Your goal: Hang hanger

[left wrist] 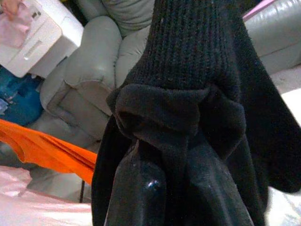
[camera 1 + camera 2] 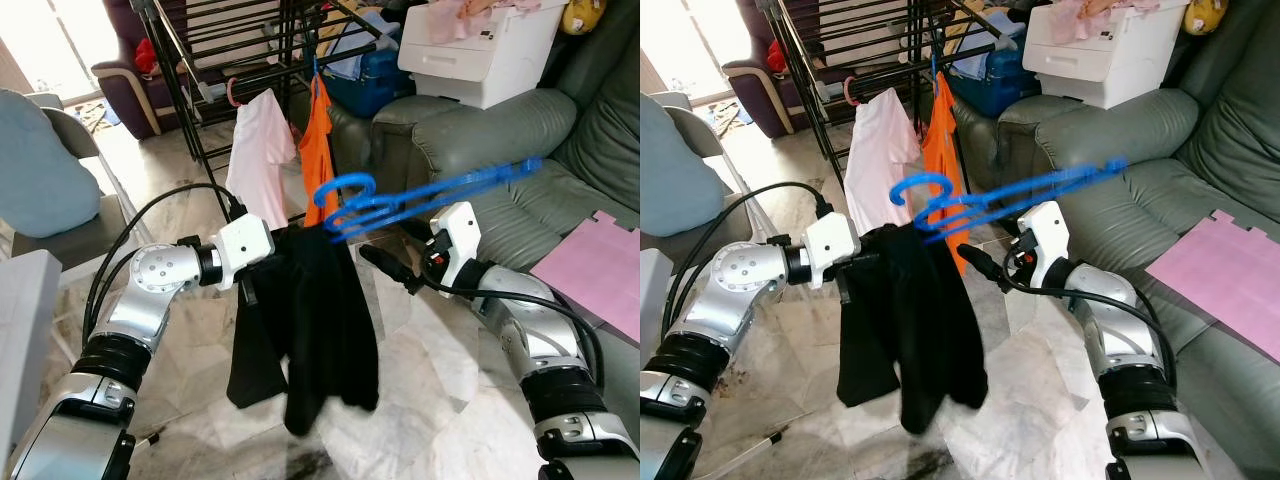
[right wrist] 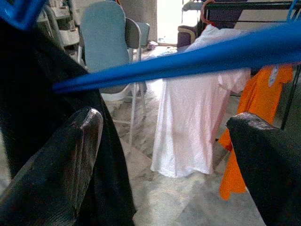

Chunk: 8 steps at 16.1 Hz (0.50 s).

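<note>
- Dark drying rack point(image 2: 215, 40) behind, carrying a pale pink shirt point(image 2: 255, 155) and an orange shirt point(image 2: 318, 140) on hangers.
- White printer point(image 2: 480, 50) on the grey sofa point(image 2: 520, 150), pink cloth on top; pink sheet point(image 2: 595, 265) on the seat.
- Left gripper point(image 2: 250, 290) clenched on the bunched top of a black knitted garment point(image 2: 310, 330), which hangs down over the marble floor point(image 2: 430, 400).
- Right gripper point(image 2: 385, 265) with fingers point(image 3: 61, 165) spread wide apart, gripping nothing.
- Blue hanger point(image 2: 420, 200) just above the right gripper, its hook end at the garment's top; whether touching a finger, cannot tell.
</note>
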Tool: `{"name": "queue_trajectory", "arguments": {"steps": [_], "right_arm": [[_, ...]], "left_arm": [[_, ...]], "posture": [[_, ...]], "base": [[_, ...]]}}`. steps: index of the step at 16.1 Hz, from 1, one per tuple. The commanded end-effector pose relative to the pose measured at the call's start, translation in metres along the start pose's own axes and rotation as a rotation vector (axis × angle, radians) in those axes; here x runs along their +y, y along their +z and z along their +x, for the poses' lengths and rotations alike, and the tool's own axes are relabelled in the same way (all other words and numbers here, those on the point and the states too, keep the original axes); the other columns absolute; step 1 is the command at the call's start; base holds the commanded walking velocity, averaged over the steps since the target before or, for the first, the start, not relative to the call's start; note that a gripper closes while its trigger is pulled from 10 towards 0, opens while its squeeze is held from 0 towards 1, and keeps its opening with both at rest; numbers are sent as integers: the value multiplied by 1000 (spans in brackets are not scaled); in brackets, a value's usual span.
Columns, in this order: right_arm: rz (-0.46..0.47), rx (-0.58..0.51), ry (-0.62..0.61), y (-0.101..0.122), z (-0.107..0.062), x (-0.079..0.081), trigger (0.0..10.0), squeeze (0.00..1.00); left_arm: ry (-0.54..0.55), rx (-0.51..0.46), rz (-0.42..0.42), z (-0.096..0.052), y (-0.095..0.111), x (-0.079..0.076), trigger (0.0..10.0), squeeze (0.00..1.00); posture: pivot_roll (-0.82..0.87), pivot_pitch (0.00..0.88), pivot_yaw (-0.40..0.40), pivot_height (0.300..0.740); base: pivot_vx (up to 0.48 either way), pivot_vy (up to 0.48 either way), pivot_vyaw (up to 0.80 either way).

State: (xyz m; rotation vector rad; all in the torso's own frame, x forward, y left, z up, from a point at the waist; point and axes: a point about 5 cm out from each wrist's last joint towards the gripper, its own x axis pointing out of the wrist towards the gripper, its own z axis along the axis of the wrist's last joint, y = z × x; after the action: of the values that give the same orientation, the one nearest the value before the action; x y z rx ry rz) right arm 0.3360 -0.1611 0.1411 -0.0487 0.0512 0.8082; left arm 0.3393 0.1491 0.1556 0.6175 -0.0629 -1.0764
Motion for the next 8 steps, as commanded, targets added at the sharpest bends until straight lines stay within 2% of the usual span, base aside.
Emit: {"name": "queue_trajectory", "arguments": {"steps": [1,5,8], "right_arm": [[0,-24,32,7,2,3,10000,0],[-19,32,68,-7,1,13,10000,0],[-58,58,8,-11,1,6,10000,0]], "left_arm": [[36,-7,29,-6,4,8,0,0],[29,-172,-5,-1,35,14,0,0],[-60,-310,-42,-3,66,10,0,0]], "posture": [[-137,0,72,740],[-132,0,68,740],[-128,0,66,740]], "base": [[0,0,0],[0,0,0],[0,0,0]]}}
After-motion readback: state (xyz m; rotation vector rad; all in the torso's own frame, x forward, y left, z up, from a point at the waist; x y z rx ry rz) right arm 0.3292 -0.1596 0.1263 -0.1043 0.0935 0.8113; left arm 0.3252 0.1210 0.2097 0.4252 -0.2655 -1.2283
